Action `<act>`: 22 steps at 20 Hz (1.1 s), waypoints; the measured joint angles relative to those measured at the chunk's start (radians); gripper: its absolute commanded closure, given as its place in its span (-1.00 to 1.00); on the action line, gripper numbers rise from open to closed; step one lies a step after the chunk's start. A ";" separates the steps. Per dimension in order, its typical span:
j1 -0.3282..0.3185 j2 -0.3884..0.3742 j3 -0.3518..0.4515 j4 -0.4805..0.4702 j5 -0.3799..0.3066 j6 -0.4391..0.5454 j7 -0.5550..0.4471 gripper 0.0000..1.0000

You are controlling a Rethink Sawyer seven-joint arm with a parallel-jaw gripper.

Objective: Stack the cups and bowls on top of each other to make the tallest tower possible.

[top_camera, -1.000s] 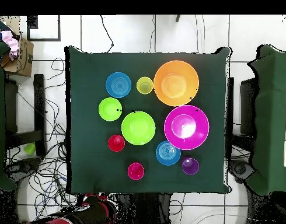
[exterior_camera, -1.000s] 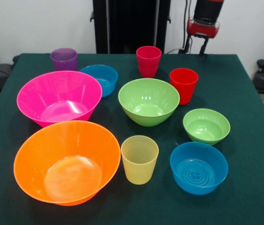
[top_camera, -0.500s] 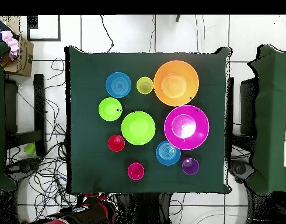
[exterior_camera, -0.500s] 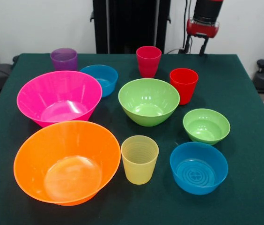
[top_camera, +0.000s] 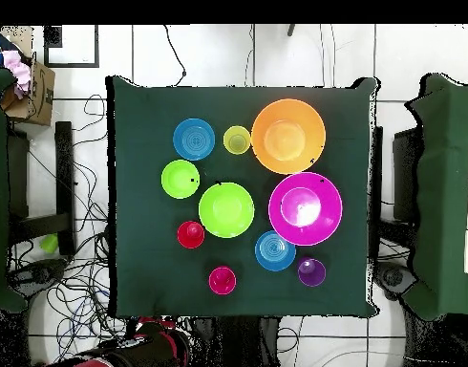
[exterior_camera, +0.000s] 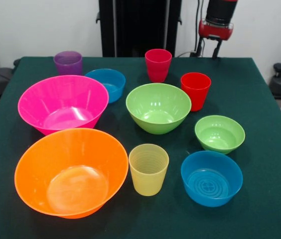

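Observation:
All pieces stand singly on the green table (exterior_camera: 260,99); no tower stands. Cups: purple (exterior_camera: 68,62), pinkish-red (exterior_camera: 158,64), bright red (exterior_camera: 196,90), ribbed yellow (exterior_camera: 148,169). Bowls: large orange (exterior_camera: 70,172), hot pink (exterior_camera: 63,103), medium lime green (exterior_camera: 158,107), small lime green (exterior_camera: 219,133), blue at the back (exterior_camera: 105,83) and blue at the front (exterior_camera: 211,178). My gripper (exterior_camera: 208,50) hangs open and empty at the table's far edge, right of centre, behind the bright red cup. In the overhead view the arm (top_camera: 147,339) lies below the table's edge.
The robot's black pedestal (exterior_camera: 139,25) stands behind the table's far edge. Cables (top_camera: 75,239) lie on the floor beside the table, and a cardboard box (top_camera: 32,91) sits at the overhead view's upper left.

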 measured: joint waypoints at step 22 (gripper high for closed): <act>-0.001 0.001 -0.002 -0.003 -0.011 0.000 0.000 -1.00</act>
